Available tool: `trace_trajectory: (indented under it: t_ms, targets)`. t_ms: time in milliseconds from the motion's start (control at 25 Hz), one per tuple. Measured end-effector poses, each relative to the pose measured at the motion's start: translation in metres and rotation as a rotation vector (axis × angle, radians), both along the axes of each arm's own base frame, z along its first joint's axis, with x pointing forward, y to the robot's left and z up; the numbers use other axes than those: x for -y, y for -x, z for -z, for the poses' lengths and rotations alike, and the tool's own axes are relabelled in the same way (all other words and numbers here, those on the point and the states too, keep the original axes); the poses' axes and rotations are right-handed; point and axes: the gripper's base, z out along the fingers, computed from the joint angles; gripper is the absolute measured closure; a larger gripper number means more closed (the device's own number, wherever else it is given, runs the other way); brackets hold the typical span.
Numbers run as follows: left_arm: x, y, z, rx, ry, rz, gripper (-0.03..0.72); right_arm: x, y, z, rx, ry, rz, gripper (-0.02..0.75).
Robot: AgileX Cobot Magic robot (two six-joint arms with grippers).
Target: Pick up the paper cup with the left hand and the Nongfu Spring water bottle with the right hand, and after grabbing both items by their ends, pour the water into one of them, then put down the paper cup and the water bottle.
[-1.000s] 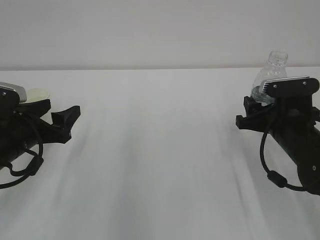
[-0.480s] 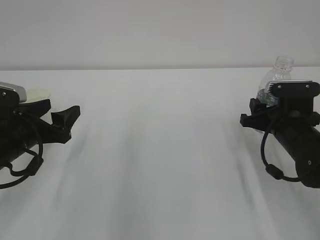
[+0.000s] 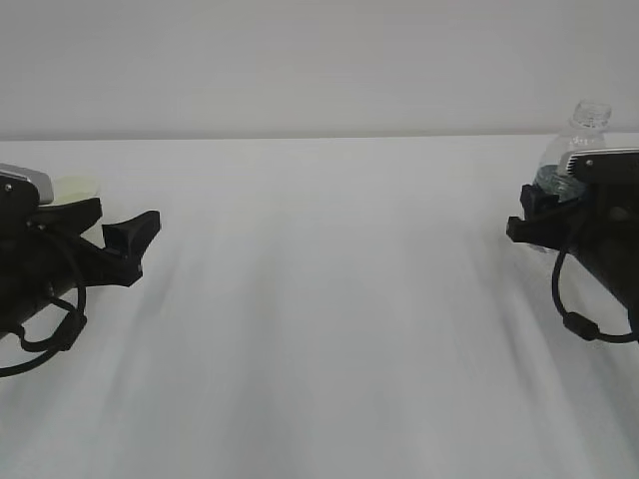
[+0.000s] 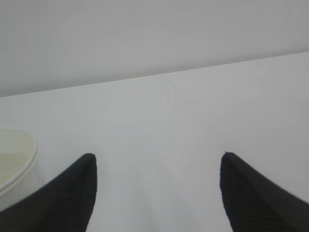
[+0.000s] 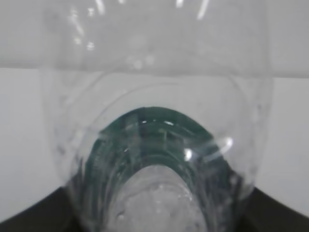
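Note:
The paper cup [image 3: 75, 187] stands at the far left behind my left gripper [image 3: 115, 228]; only its cream rim shows there. In the left wrist view the cup [image 4: 14, 162] is at the left edge, outside the left finger, and my left gripper [image 4: 158, 157] stands open with only bare table between its fingers. At the far right, my right gripper [image 3: 536, 215] is shut on the lower body of the Nongfu Spring water bottle [image 3: 582, 135], which stands upright with its open neck on top. The clear bottle with its green label [image 5: 154, 130] fills the right wrist view, with my right gripper [image 5: 159, 215] around it.
A plain white table [image 3: 319, 299] runs the whole width between the two arms, ending at a pale wall [image 3: 319, 60] behind. Black cables hang from both arms near the table surface.
My right arm has moved to the right with the bottle, and the bottle is still upright. The left arm and the cup have not moved.

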Motion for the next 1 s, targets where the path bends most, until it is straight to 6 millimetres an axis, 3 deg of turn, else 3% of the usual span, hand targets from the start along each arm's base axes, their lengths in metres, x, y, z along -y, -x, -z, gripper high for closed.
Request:
trace_trajectory:
  t_ms: [280, 880, 1000]
  targets:
    - [0.0, 0.0, 0.0, 0.0, 0.0, 0.0, 0.12, 0.01, -0.01, 0.001, 0.013, -0.004, -0.055, 0.325]
    - [0.0, 0.0, 0.0, 0.009, -0.023, 0.004, 0.12, 0.001, -0.042, 0.037, -0.024, -0.035, -0.151, 0.328]
    - [0.0, 0.0, 0.0, 0.009, -0.026, 0.005, 0.12, -0.001, -0.044, 0.036, -0.014, -0.033, -0.165, 0.328]
